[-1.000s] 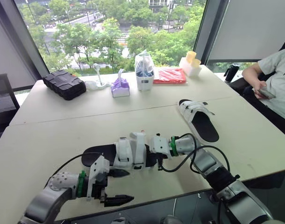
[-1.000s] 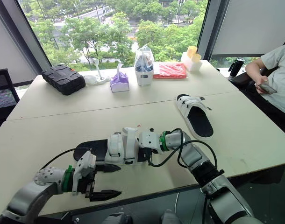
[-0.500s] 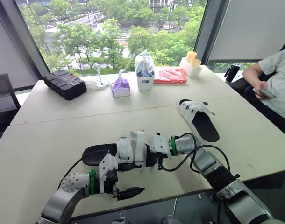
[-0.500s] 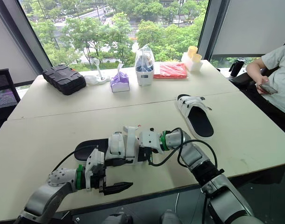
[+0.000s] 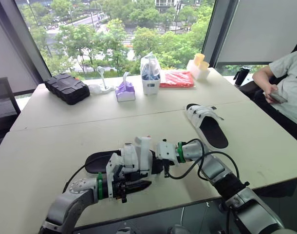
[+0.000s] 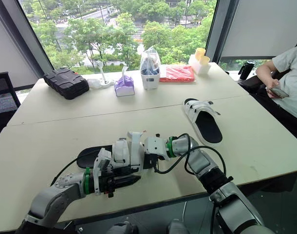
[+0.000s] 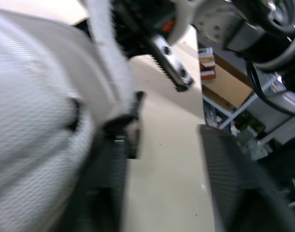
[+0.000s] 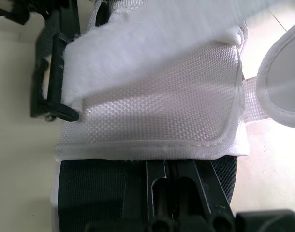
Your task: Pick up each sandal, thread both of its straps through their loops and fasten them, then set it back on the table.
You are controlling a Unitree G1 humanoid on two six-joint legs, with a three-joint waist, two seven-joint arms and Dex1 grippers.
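Lower centre of the head view: black-soled sandal with white mesh straps (image 5: 131,157) lying on the pale tabletop (image 5: 51,146); left gripper (image 5: 138,185) about half open just beside its near edge, holding nothing, one finger (image 7: 106,188) close against a strap; right gripper (image 8: 170,175) drawn shut, pressed against the black insole; second matching sandal (image 5: 207,126) well apart at centre right.

Near table (image 5: 36,146) and far table (image 5: 90,105), pale beige, set edge to edge. Behind, tall windows (image 5: 114,29) with dark frames (image 5: 214,29); daylight, green trees and a street outside. Plain grey panel (image 5: 265,29) at right, black chair (image 5: 1,97) at left.
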